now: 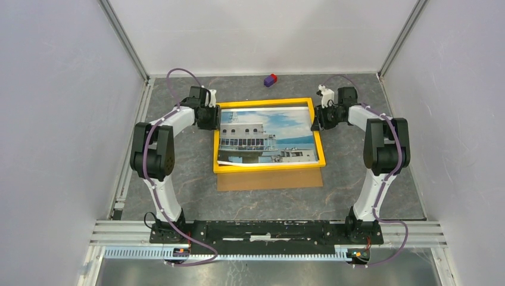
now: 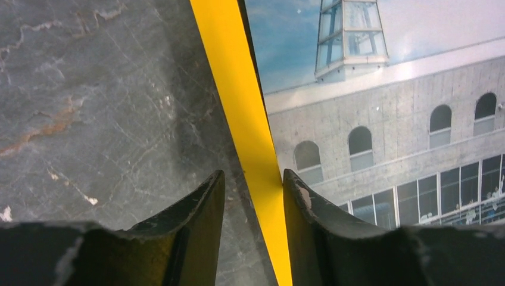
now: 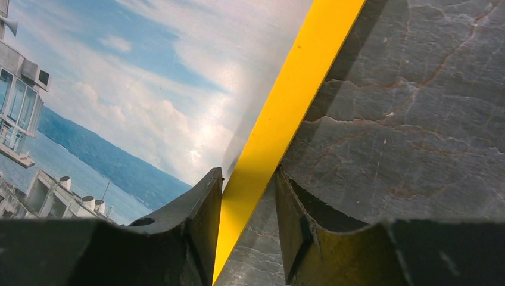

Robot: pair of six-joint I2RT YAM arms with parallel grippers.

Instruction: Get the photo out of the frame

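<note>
Yellow-orange and narrow, the border of the frame (image 1: pixel 268 166) lies flat on the grey stone-patterned table (image 1: pixel 190 185), midway between the two arms. The photo (image 1: pixel 265 134) sits face up inside it, showing a white multi-storey building, water and a blue sky with clouds. A plain brown backing board (image 1: pixel 271 179) lies on the table at the frame's near side, its far edge at or under the near rail; which of the two I cannot tell. The left gripper (image 2: pixel 253 176) is at the frame's left rail near the far corner, and its jaws straddle the rail without clasping it. One fingertip (image 2: pixel 309 220) on the photo side touches the rail's inner edge. The other (image 2: pixel 196 208) stands on the table side, with a strip of bare table showing between it and the rail. The right gripper (image 3: pixel 249 173) is at the right rail near the far corner, and it straddles the rail without clasping it: its inner fingertip (image 3: pixel 199 208) meets the yellow on the photo side and its outer fingertip (image 3: pixel 298 226) stands on the table side, with bare table showing between it and the rail. A small purple and red block (image 1: pixel 271 80) rests by the back wall, well apart from the frame.
</note>
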